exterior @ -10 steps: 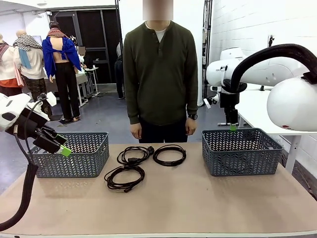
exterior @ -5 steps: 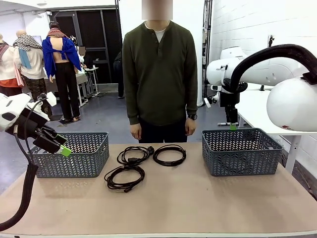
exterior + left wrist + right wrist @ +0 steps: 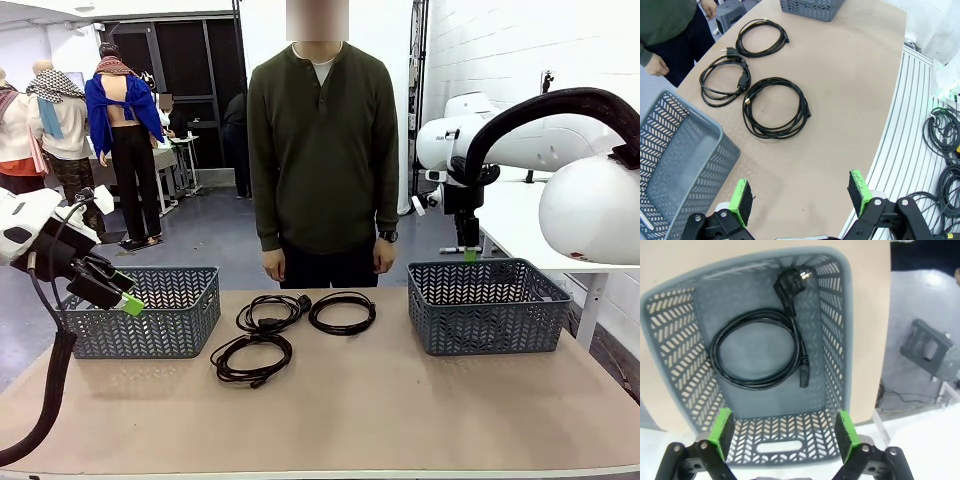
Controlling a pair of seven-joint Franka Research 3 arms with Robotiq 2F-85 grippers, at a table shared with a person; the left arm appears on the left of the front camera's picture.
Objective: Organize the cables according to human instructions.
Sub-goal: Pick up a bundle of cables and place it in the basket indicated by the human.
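Ahead of the left gripper (image 3: 800,193), fingers spread wide and empty, lies the table (image 3: 850,75), a grey basket (image 3: 685,155) beside one pad and three coiled cables (image 3: 801,107) farther out. Beyond the right gripper (image 3: 784,431), equally wide and empty, a second basket (image 3: 840,340) holds one cable (image 3: 789,285).

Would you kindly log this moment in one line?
left claw open; right claw open; three cables on table; one cable in right basket

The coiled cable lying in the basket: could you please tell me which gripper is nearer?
Right. The right gripper hovers over the basket holding the cable; the left gripper is by the other basket.
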